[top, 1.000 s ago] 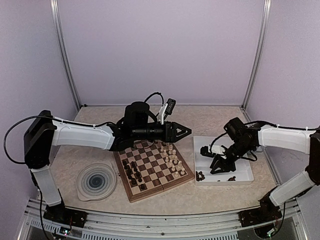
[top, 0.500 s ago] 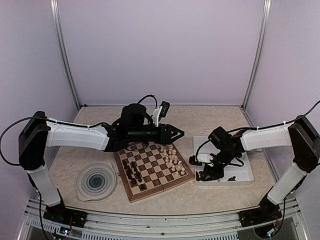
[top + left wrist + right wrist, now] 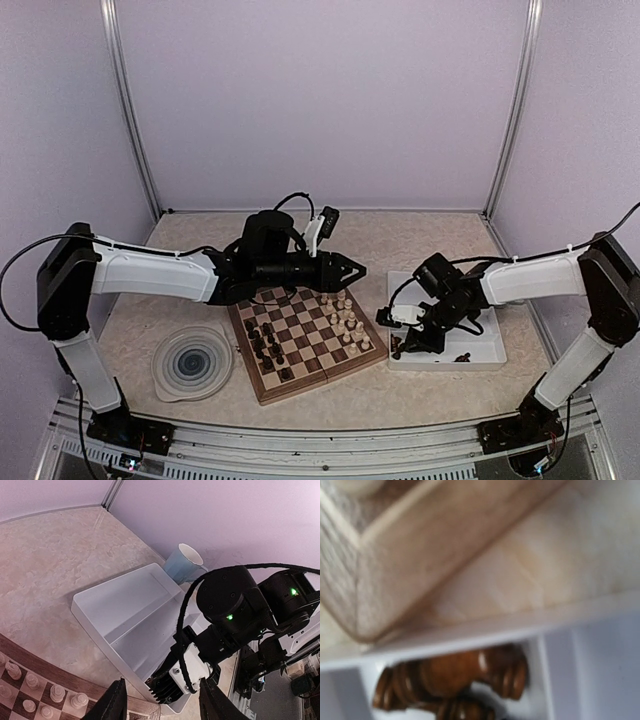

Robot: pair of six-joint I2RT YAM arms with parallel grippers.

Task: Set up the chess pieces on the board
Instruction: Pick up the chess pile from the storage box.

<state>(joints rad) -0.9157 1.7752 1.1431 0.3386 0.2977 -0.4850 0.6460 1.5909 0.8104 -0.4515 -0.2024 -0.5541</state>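
Board sits mid-table, twd the near edge, turned at an angle. Dark chess pieces stand bunched on its left side and cream pieces on its right side. The middle squares are bare.

White 2-compartment tray lies twd the right edge of the table, just beside the board. More dark pieces lie on their sides in the tray's near-left corner, w/ a couple more along its near wall. R wrist view is v. close and blurred. It shows those pieces, the tray rim, a strip of table, and the board's pale wood corner close by.

R arm reaches in from the right edge. R jaws are down in the tray's near-left corner, right at the lying pieces. Can't tell if they're released or clenched, or whether a piece is in them.

L arm stretches across above the board's far edge. L jaws hang off the table btw board and tray, released, nothing btw them.

Round blue-swirl plate sits twd the near-left corner, just beside the board. Pale blue cup stands just beside the tray.
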